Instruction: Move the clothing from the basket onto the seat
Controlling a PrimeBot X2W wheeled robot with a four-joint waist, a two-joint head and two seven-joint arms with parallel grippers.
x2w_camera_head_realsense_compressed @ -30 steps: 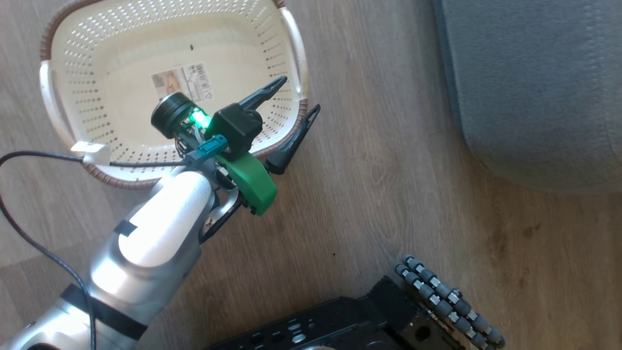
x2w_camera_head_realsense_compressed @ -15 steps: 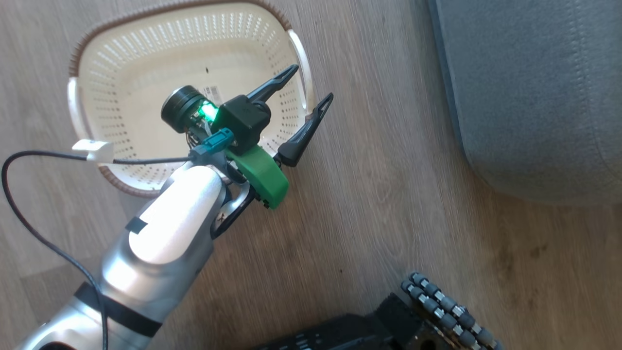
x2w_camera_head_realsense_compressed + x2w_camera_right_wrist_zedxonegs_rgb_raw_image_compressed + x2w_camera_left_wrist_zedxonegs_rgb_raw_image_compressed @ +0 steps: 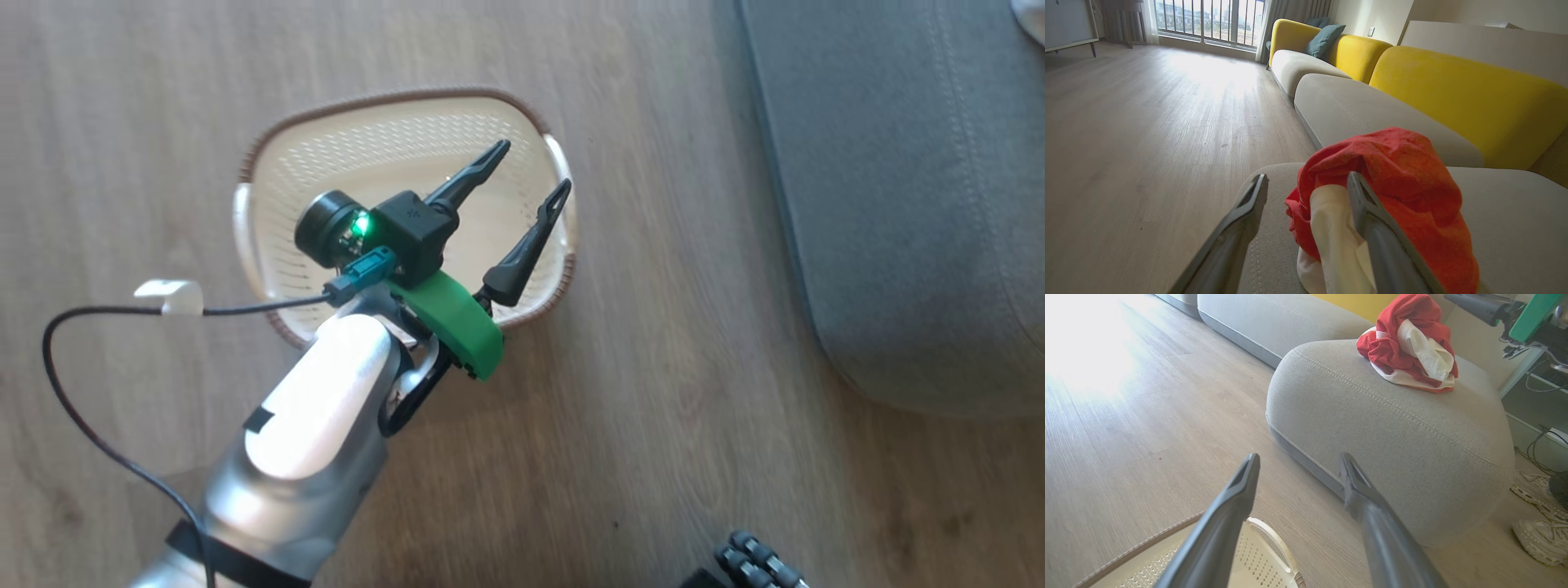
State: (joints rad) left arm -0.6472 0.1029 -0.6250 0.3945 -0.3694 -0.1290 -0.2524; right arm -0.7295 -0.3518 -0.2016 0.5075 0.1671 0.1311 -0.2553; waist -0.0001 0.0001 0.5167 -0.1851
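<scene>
Clothing: a red-and-white bundle [image 3: 1406, 347] heaped on the grey seat [image 3: 1372, 428], upper right of the left wrist view; it is bunched, with no clear long axis.
Basket: the basket [image 3: 261, 188] stands on the wood floor [image 3: 694, 408] at the centre of the head view, well apart from the seat at the frame's right. What shows of its inside past the arm looks bare.
Which way: the bundle lies straight ahead of the right gripper [image 3: 1307, 177], lower centre of the right wrist view. One finger crosses the cloth; whether they touch I cannot tell.
Nearer arm: the right, plainly.
Right gripper: fingers wide apart, clamped on nothing.
Left gripper: the left gripper [image 3: 532, 167] has its fingers apart and empty. It hangs over the basket and points toward the seat.
Outlook: the transfer looks complete. A straight pull-back of the right arm would likely spare the cloth a snag.
</scene>
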